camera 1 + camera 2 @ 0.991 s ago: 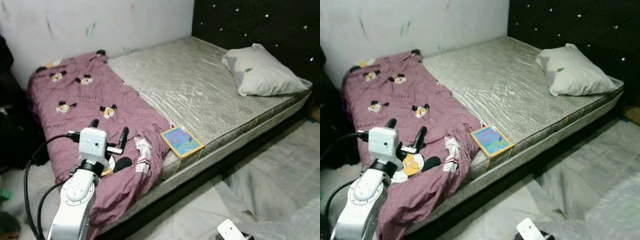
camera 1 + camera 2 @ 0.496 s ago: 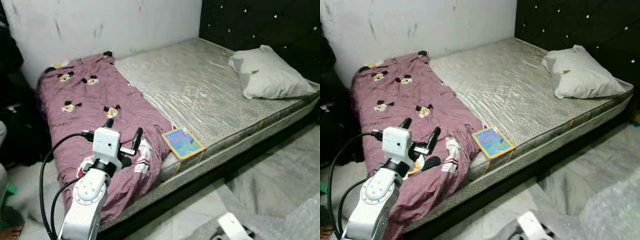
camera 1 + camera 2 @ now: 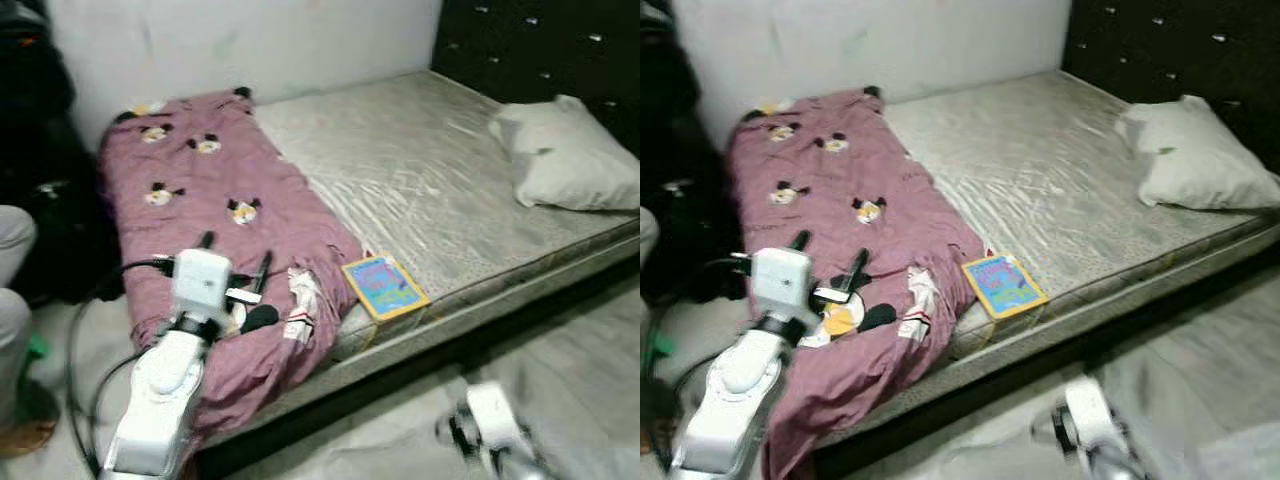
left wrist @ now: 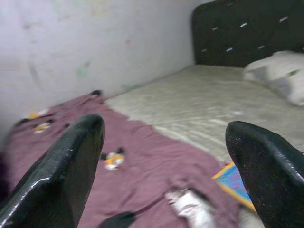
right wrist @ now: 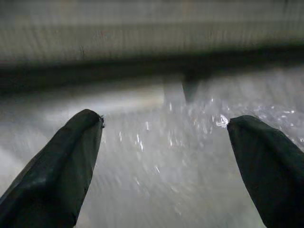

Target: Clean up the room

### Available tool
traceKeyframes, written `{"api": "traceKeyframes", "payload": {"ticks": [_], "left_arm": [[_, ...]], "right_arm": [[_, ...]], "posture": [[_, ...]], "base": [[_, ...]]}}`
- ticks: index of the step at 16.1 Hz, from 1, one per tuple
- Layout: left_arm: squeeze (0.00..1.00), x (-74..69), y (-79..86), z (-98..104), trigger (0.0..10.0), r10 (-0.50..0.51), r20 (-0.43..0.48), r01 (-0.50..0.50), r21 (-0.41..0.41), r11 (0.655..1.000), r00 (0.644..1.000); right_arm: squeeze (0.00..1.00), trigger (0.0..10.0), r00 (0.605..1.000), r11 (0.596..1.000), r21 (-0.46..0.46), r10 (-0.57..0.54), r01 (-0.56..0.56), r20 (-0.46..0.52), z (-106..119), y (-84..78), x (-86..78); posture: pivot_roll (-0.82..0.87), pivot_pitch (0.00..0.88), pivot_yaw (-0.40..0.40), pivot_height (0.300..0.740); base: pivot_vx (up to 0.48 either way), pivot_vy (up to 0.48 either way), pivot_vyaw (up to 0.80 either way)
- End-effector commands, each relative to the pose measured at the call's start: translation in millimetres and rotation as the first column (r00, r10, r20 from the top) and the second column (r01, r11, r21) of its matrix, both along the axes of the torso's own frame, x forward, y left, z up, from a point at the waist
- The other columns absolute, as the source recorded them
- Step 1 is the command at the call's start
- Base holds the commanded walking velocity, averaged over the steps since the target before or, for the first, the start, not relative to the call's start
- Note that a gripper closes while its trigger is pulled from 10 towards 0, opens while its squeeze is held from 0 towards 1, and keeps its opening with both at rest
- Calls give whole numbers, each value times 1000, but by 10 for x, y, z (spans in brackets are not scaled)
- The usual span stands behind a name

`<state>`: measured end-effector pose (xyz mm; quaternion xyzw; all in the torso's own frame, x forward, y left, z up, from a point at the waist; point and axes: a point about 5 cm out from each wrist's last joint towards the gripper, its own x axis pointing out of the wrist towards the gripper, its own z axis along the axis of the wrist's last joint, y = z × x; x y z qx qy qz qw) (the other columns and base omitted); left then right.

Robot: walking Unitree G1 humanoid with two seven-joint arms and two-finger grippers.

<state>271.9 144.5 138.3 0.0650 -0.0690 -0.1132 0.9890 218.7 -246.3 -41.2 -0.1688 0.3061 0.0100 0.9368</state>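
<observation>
Our left claw [image 3: 233, 262] hangs released, fingers spread wide, just above the near end of the purple blanket [image 3: 210, 205] on the bed [image 3: 420, 180]. Beyond it, to its right, a book [image 3: 385, 286] lies at the mattress edge beside the blanket. A pillow [image 3: 570, 155] rests far off at the head end. Our right claw [image 5: 164, 156] is low over the floor [image 3: 1200, 340], also released, holding nothing.

Camera pans left and the frame blurs: a person's grey-trousered leg [image 3: 12, 300] enters at the left edge. Silver right arm [image 3: 490, 432] rises into view near the bottom right. Left gripper [image 3: 234, 262] stays at about the same height over the mauve cartoon-print blanket [image 3: 200, 200].
</observation>
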Motion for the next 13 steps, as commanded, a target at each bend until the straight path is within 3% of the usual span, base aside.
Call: {"api": "traceKeyframes", "payload": {"ticks": [1, 2, 4, 6, 7, 10, 11, 13], "left_arm": [[0, 9, -36, 24, 10000, -15, 16, 15, 6, 1000, 1000], [0, 13, -35, 25, 10000, -15, 17, 15, 6, 1000, 1000], [0, 37, -22, 31, 10000, -16, 22, 16, 6, 1000, 1000], [0, 44, -23, 31, 10000, -21, 22, 21, 7, 1000, 1000], [0, 54, -26, 28, 10000, -29, 19, 29, 7, 1000, 999], [0, 71, -41, 15, 10000, -46, 11, 46, 6, 999, 999], [0, 86, -53, 12, 10000, -57, 12, 57, 10, 998, 998], [0, 107, -61, 19, 10000, -63, 17, 63, 14, 998, 998]], "right_arm": [[0, 10000, 999, 1000, 6, -5, 5, 54, 89, -90, 53], [0, 10000, 998, 1000, 8, -4, 4, 58, 93, -88, 56], [0, 10000, 996, 996, 83, -28, 21, 89, 49, -117, -110], [0, 10000, 997, 993, 99, -64, 59, 41, -56, -219, -381], [0, 10000, 997, 993, 87, -79, 79, 0, -120, -287, -574], [0, 10000, 990, 988, 70, -134, 137, -47, -199, -360, -835], [0, 10000, 986, 987, 55, -147, 151, -76, -253, -354, -992], [0, 10000, 985, 987, 38, -152, 156, -87, -275, -355, -1073]], "posture": [[-74, 0, 34, 740], [-74, 0, 34, 740], [-86, 0, 37, 740], [-93, 0, 39, 740], [-98, 0, 40, 740], [-112, 0, 45, 740], [-124, 0, 51, 740], [-138, 0, 57, 740]], "base": [[0, 0, 800], [0, 0, 800], [0, 0, 0], [0, 0, 0], [0, 0, 0], [0, 0, 0], [0, 0, 0], [0, 0, 0]]}}
